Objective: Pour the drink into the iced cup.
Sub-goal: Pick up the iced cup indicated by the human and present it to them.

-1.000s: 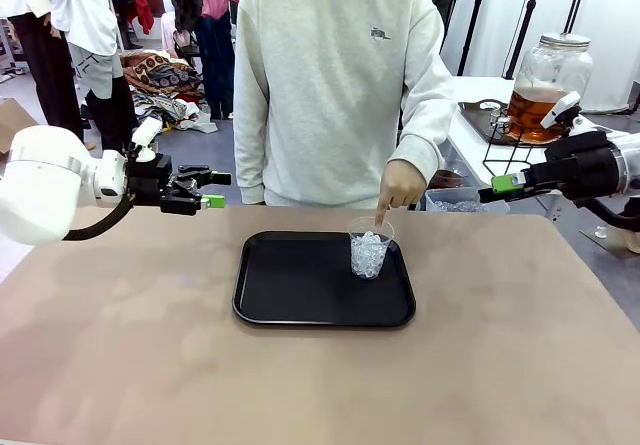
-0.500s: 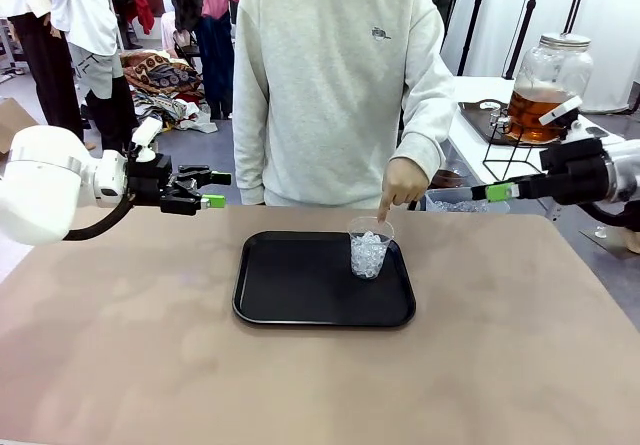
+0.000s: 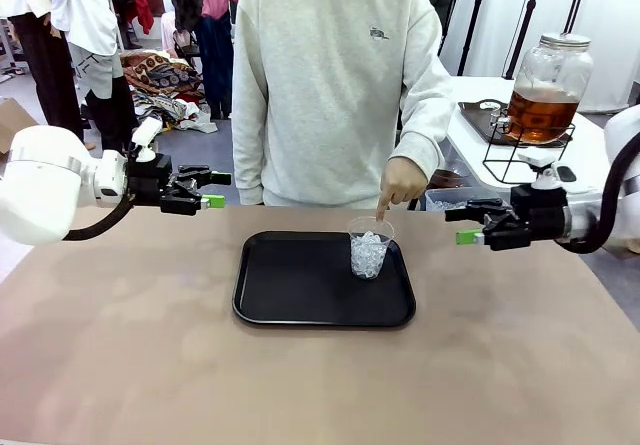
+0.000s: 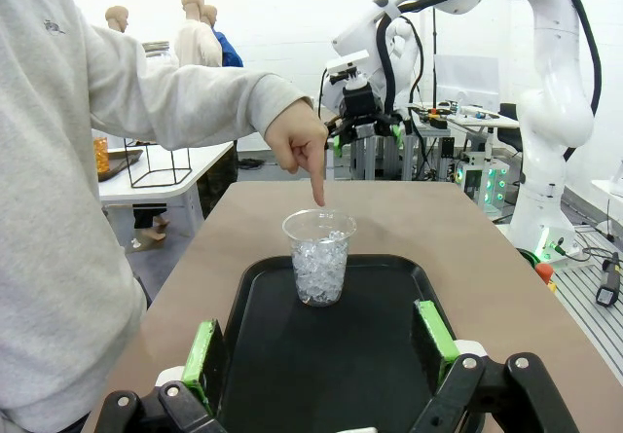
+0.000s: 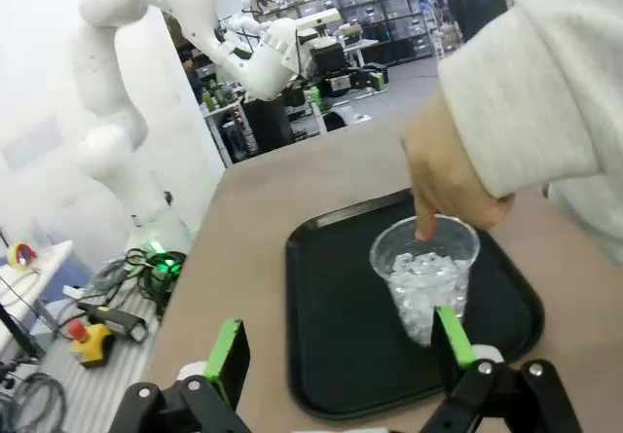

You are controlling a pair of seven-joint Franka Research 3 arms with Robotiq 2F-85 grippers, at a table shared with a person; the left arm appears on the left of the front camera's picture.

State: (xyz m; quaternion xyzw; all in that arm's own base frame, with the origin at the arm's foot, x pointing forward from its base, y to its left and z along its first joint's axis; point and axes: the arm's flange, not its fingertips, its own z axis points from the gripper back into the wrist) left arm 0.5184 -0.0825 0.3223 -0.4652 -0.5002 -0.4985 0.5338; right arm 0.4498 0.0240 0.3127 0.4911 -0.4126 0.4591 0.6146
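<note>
A brown table carries a black tray at its middle. In the tray's far right corner a clear plastic cup stands upright, filled with ice cubes. Left of the tray and clear of its edge, the left gripper hangs above the table with its fingers spread wide, holding nothing. Right of the tray, the right gripper hovers, likewise spread and empty, pointing toward the tray. Just behind the tray, a person's hand points one finger down at the cup, the fingertip close over its rim. Well beyond the tray's right side, a glass jar on a wire stand holds the drink, an amber liquid in the jar's lower part.
</note>
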